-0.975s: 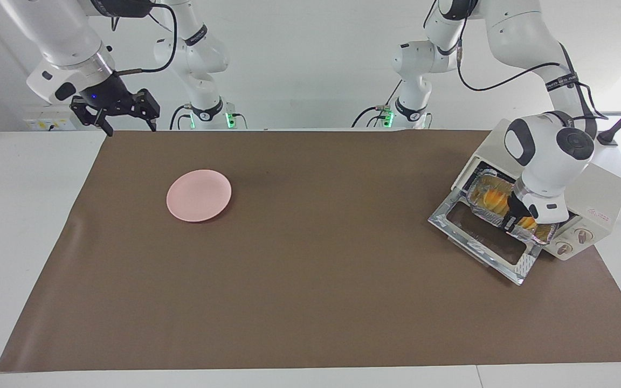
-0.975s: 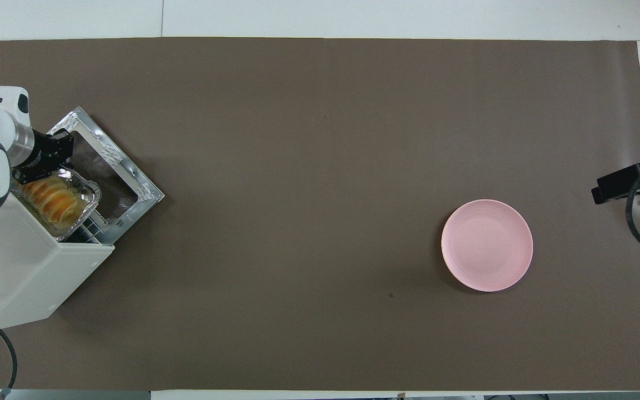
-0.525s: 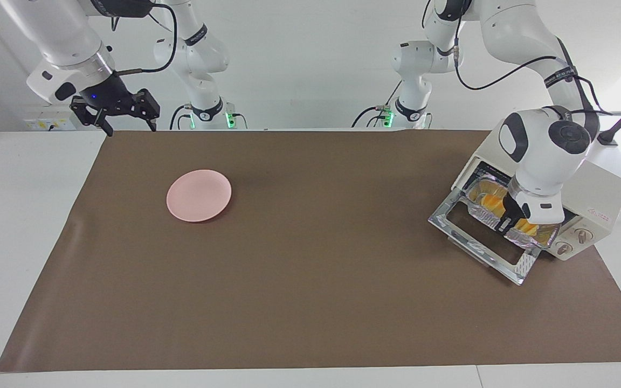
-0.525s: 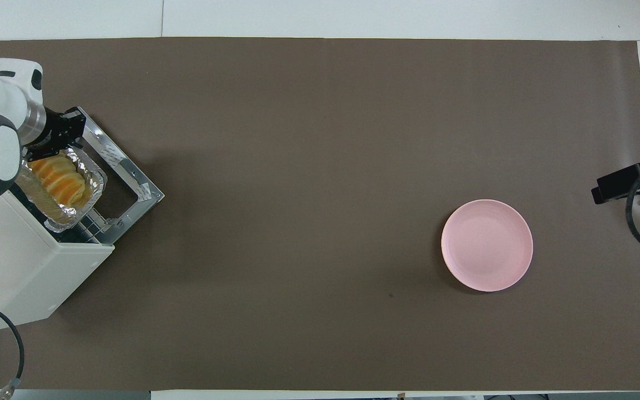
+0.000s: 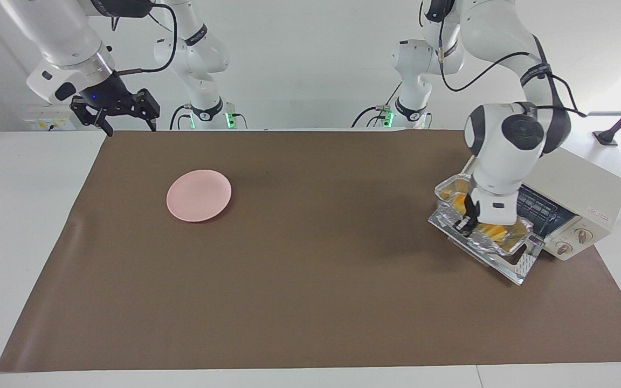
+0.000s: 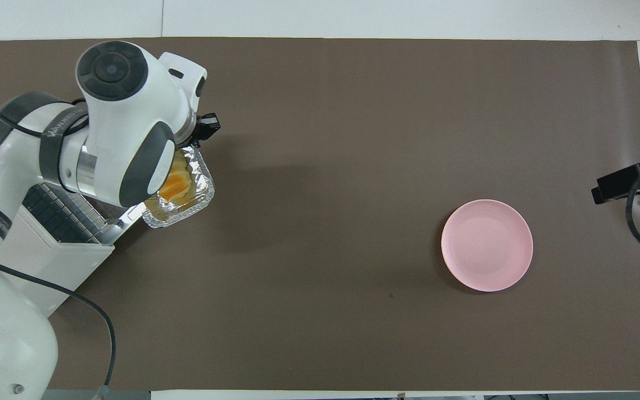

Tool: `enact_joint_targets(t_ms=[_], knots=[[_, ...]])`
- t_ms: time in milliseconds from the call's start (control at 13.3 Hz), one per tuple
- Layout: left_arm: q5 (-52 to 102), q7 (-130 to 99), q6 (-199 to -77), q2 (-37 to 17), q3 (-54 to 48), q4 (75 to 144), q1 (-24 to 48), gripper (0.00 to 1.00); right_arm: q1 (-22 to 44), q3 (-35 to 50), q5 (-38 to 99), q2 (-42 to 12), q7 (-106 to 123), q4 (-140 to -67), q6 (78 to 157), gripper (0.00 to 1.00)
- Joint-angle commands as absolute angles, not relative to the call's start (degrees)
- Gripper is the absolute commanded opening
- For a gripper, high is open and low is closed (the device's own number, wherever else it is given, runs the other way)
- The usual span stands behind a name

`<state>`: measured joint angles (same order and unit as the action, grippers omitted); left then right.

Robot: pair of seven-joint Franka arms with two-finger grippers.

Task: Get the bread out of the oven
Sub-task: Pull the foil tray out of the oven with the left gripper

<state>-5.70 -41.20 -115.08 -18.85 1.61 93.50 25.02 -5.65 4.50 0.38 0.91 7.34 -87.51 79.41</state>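
Observation:
The cream-white oven (image 5: 585, 186) stands at the left arm's end of the table with its glass door (image 5: 512, 268) folded down; it also shows in the overhead view (image 6: 36, 266). My left gripper (image 5: 466, 223) is shut on the rim of a shiny foil tray (image 5: 511, 241) and holds it over the open door, outside the oven. The golden-yellow bread (image 5: 496, 231) lies in that tray; the arm partly hides it in the overhead view (image 6: 174, 186). My right gripper (image 5: 119, 121) is open and empty, waiting above the right arm's end of the table.
A pink plate (image 5: 199, 195) lies on the brown mat toward the right arm's end of the table; it also shows in the overhead view (image 6: 486, 245). The oven's wire rack (image 5: 537, 207) is bare.
My left gripper has drawn the foil tray with the bread out of the oven and over the open door, toward the table's middle. The right arm has not moved.

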Motion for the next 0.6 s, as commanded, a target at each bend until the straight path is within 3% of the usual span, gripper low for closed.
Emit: enact_joint_targets(t_ms=[0, 300, 525], knots=[[-4.0, -38.6, -117.3, -19.2, 2.3, 93.9, 29.1, 0.00, -6.7, 5.2, 0.9, 2.0, 7.0, -88.9, 79.6, 1.00], [-2.3, -37.4, -121.5, -20.4, 2.4, 94.4, 33.2, 0.00, -6.7, 5.1, 0.9, 2.0, 7.0, -88.9, 79.6, 1.00], [-1.3, -38.0, -122.2, -27.7, 2.5, 88.1, 36.8, 0.00, -6.7, 5.2, 0.9, 2.0, 7.0, -88.9, 79.6, 1.00]])
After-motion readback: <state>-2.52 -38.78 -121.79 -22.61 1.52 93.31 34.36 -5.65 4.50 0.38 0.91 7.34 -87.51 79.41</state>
